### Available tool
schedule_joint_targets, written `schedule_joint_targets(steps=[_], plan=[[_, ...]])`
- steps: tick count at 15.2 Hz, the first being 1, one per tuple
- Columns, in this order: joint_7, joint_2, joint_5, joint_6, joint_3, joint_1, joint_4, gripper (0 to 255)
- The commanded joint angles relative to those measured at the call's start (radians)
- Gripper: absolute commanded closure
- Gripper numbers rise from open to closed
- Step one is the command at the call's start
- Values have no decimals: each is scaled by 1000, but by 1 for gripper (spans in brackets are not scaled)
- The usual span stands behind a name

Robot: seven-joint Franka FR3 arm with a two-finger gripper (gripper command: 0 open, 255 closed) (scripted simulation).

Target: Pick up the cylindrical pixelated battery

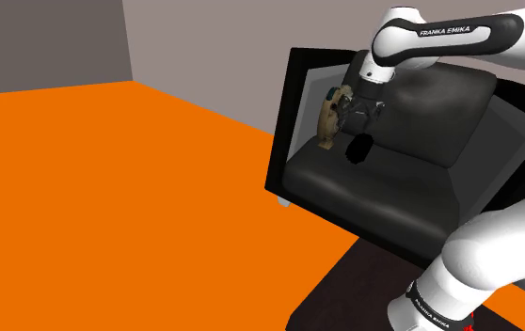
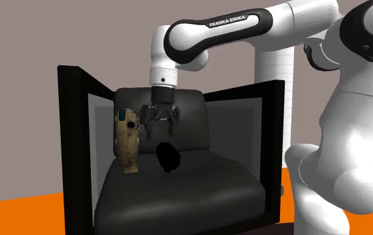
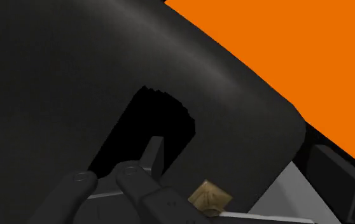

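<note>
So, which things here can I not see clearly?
- Battery: shoulder view, plain black against the dark armchair seat; its ends are unclear.
- Tan object: second exterior view, detail too small to identify.
- Its base: second exterior view, the chair is cut off by the bottom edge.

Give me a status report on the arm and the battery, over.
Fingers open, above the battery, not touching. Battery black, lying on the chair seat, not held. Tan object against the armrest, close beside the fingers.
</note>
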Motion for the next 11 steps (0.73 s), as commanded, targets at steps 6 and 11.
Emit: schedule_joint_targets(steps=[6,11], plan=[[249,147,-10,51,-57,-110,60,0],[352,190,-14,96,-86,-153,44,0]])
